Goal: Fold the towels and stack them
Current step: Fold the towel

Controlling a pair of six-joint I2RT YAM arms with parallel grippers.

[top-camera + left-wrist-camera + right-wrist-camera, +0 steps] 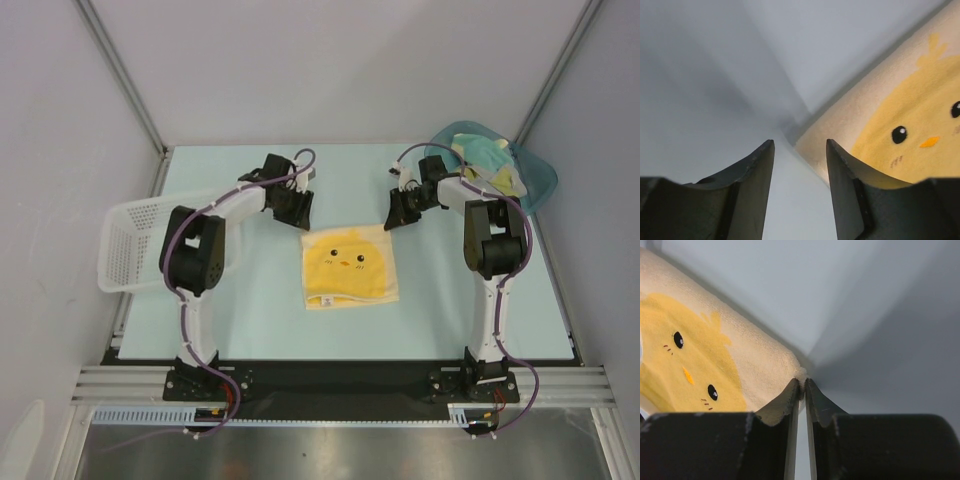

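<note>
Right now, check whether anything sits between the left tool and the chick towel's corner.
Nothing visible does. The left tool stands open just short of the chick towel at its corner, with only bare table between them.

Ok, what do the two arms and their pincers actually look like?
They match. The left arm and right arm have white links, bulky black joint housings and a purple cable looping alongside. The left pincer and right pincer each have two dark matte fingers tapering to thin curved tips. No markings show.
</note>
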